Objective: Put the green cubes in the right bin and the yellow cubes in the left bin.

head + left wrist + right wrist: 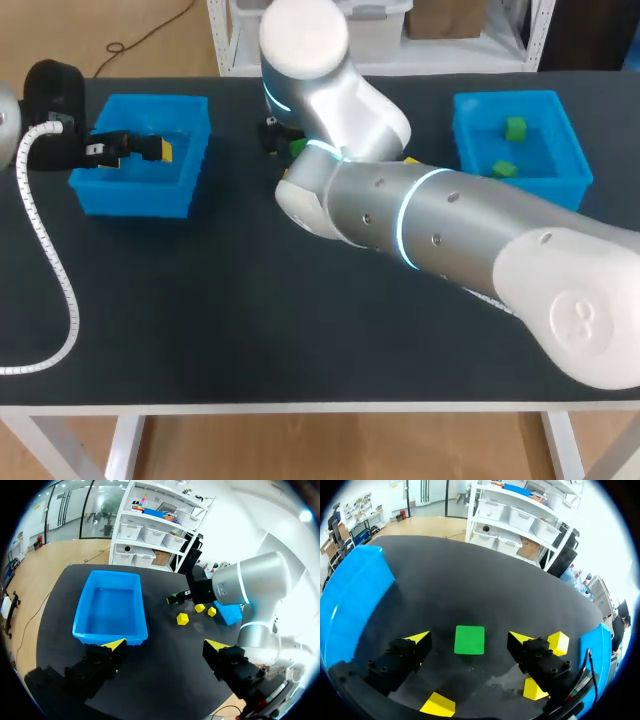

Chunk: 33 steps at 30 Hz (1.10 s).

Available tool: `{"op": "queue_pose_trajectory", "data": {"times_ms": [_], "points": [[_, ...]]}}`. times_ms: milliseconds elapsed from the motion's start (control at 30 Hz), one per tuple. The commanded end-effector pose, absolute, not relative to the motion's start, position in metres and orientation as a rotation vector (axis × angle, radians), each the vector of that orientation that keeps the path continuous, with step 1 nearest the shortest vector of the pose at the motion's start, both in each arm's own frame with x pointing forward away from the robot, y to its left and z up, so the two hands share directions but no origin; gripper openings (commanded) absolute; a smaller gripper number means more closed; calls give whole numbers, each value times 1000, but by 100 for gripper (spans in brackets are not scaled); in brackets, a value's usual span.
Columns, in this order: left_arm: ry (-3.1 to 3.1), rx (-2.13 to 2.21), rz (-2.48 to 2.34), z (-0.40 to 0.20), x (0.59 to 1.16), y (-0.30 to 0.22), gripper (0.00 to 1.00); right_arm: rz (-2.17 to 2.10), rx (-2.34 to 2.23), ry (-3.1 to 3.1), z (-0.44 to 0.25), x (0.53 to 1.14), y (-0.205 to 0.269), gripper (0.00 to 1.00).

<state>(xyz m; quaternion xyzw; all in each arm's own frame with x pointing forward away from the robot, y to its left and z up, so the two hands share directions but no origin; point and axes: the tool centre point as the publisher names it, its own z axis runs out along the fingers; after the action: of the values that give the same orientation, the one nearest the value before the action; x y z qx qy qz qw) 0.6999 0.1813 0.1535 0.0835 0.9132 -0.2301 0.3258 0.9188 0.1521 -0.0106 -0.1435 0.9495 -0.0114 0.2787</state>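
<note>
A green cube [469,639] lies on the black table between the spread fingers of my right gripper [470,639], which touch neither side of it. In the head view the right arm [420,220] hides most of this; only a sliver of the green cube [297,147] shows. Three yellow cubes [558,642] [536,690] [437,704] lie close around that gripper, also seen as yellow cubes [182,619] [199,608] ahead of my left gripper. My left gripper [140,148] [165,645] hangs open over the near rim of the left bin [110,195] [107,612], whose floor looks bare. The right bin [570,170] holds two green cubes [515,127] [504,169].
The right arm's thick body lies across the table's middle, from the right front corner toward the centre back. A white ribbed cable [45,260] trails from the left arm along the left side of the black table [200,320].
</note>
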Motion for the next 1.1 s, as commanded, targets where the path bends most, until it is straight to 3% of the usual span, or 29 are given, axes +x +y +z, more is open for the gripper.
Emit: {"op": "queue_pose_trajectory", "data": {"times_ms": [33, 67, 100, 733, 1100], "points": [[2391, 220, -607, 153, 700, 182, 100, -41, -376, 2574, -16, 934, 159, 43], [2391, 220, -607, 153, 700, 182, 100, -50, -365, 2577, -18, 935, 159, 26], [2391, 220, -607, 153, 700, 182, 100, -55, -363, 2578, -20, 936, 159, 0], [2391, 220, -607, 153, 700, 182, 100, -76, -367, 2504, 10, 922, 148, 0], [2391, 220, -607, 153, 700, 182, 100, -95, -355, 2321, 137, 870, 47, 0]]}}
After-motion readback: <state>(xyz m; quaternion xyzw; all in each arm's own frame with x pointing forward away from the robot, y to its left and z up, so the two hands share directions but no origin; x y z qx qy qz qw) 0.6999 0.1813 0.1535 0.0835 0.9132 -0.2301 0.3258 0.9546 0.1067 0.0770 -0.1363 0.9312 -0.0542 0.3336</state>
